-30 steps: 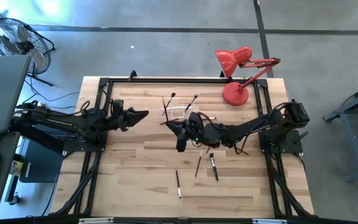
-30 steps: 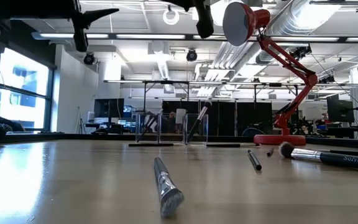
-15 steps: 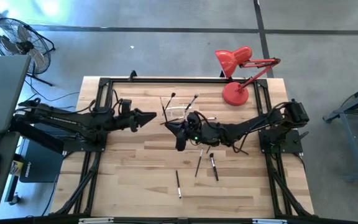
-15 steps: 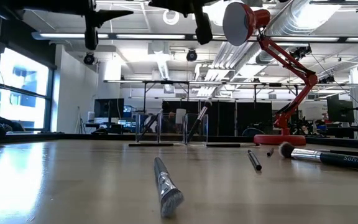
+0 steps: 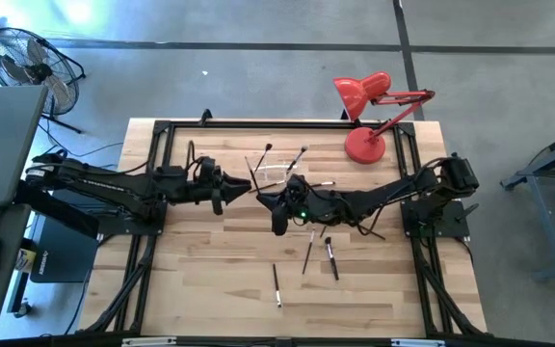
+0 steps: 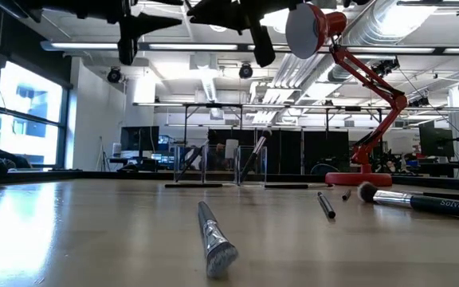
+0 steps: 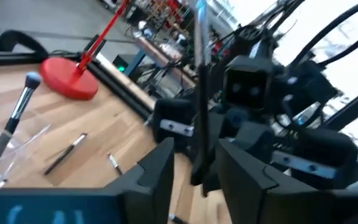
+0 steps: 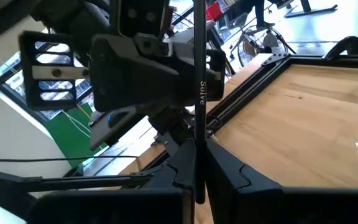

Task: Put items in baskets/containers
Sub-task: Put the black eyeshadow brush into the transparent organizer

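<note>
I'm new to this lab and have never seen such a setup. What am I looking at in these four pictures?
Two dark robot arms work at a wooden table. One picture looks straight down, one looks level across the tabletop, and two come from cameras on the arms' wrists. The right gripper is shut on a thin makeup brush and holds it out towards the left gripper, whose open fingers are still just short of it. More brushes lie loose on the table, such as one near the front. A clear holder and a red desk lamp stand at the back.
</note>
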Tool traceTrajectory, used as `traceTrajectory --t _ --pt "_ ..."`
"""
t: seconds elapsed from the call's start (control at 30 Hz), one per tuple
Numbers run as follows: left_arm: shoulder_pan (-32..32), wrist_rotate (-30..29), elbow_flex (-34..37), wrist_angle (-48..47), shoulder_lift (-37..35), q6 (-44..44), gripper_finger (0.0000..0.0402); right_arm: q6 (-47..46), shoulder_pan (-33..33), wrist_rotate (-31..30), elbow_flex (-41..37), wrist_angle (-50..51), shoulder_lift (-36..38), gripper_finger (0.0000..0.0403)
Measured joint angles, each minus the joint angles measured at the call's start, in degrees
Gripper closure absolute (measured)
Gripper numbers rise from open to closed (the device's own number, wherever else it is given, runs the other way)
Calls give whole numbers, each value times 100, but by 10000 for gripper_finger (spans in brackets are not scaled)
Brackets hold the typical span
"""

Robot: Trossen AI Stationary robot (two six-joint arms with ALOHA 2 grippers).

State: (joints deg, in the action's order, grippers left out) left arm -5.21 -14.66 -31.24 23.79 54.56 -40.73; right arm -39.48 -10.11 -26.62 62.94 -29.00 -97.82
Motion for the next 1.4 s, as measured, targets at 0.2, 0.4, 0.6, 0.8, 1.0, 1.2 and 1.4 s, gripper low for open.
traceTrajectory --t 0.2,0.4,0.6,0.8,1.0,1.2,1.4 --pt "0 -258 2 -127 84 -87 201 91 10 5 0 90 0 391" --pt "2 -872 4 73 84 -457 133 55 52 47 0 170 0 390" --pt "0 -760 7 337 82 -456 116 -156 175 283 0 372 0 391" --pt "0 -797 7 341 82 -457 115 -117 275 599 0 375 0 391" --pt "171 -839 7 372 277 -466 115 -57 385 785 0 377 0 391" --pt "560 -437 8 581 473 -889 115 -55 426 834 0 415 0 391" --pt "634 -367 9 871 591 -909 115 -103 446 751 0 533 0 390"
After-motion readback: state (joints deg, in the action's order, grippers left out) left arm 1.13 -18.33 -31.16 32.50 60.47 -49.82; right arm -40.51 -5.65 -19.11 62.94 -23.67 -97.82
